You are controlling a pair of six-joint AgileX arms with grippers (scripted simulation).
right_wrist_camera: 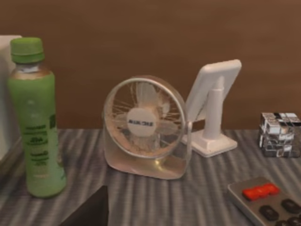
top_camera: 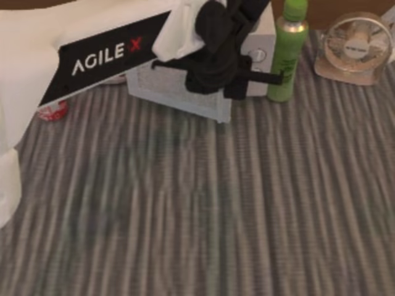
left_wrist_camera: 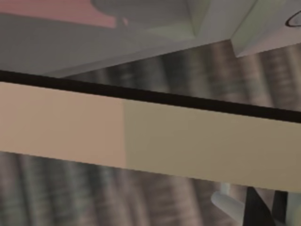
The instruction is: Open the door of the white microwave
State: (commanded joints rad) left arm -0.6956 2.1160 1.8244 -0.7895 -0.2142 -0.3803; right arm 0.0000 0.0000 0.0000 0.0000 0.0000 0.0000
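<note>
The white microwave (top_camera: pixel 262 46) stands at the back middle of the table, its knob panel facing front. Its door (top_camera: pixel 179 92), with the grey speckled window, is swung out at an angle, the free edge nearer the front. My left arm reaches in from the left, and my left gripper (top_camera: pixel 237 83) hangs over that free edge. In the left wrist view the door's edge (left_wrist_camera: pixel 188 141) runs across as a pale band. Striped table shows between it and the microwave's pinkish cavity (left_wrist_camera: pixel 56 12). My left gripper (left_wrist_camera: pixel 256 212) is a dark part in the corner.
A green bottle (top_camera: pixel 287 52) stands right beside the microwave, with a small fan (top_camera: pixel 355 49) further right. A red object (top_camera: pixel 52 111) lies under the left arm. The right wrist view shows a white stand (right_wrist_camera: pixel 211 108), a mirrored cube (right_wrist_camera: pixel 280 134), a grey remote (right_wrist_camera: pixel 265 200) and my right gripper (right_wrist_camera: pixel 94 212).
</note>
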